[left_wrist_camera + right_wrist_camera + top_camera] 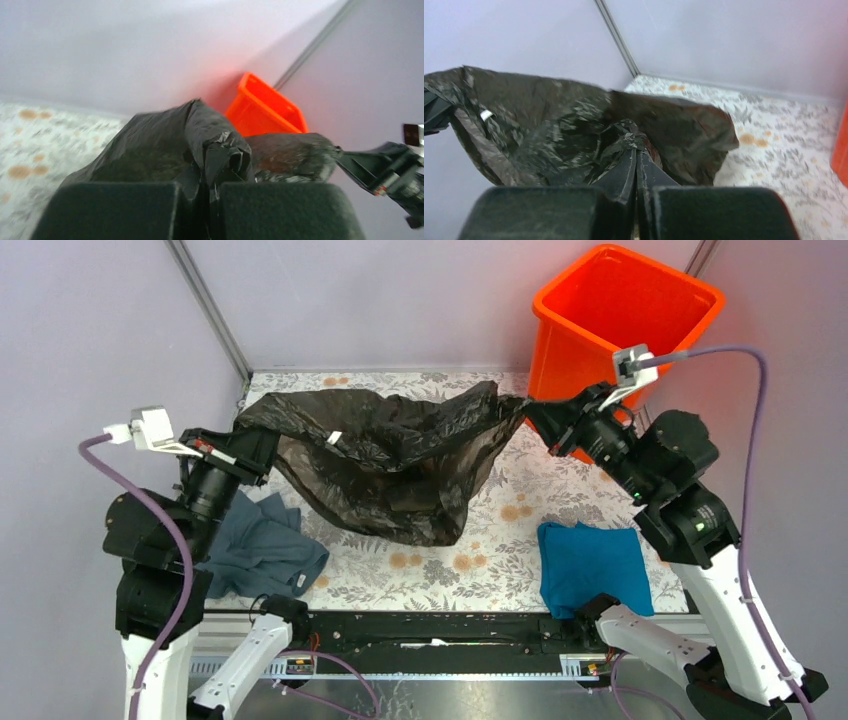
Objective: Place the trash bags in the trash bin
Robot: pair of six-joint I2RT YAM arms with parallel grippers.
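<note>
In the top view, the lower front of the tall bright orange plastic bin [560,355] is hidden behind the right gripper [530,415], and the crumpled grey-blue cloth [270,550] is partly covered by the left arm [165,530]. The left wrist view is blurred; there the bin's base is hidden by the thin glossy black plastic bag [150,150].

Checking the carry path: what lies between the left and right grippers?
The black trash bag, stretched between the left gripper and right gripper, both shut on it; the top view shows this.
</note>
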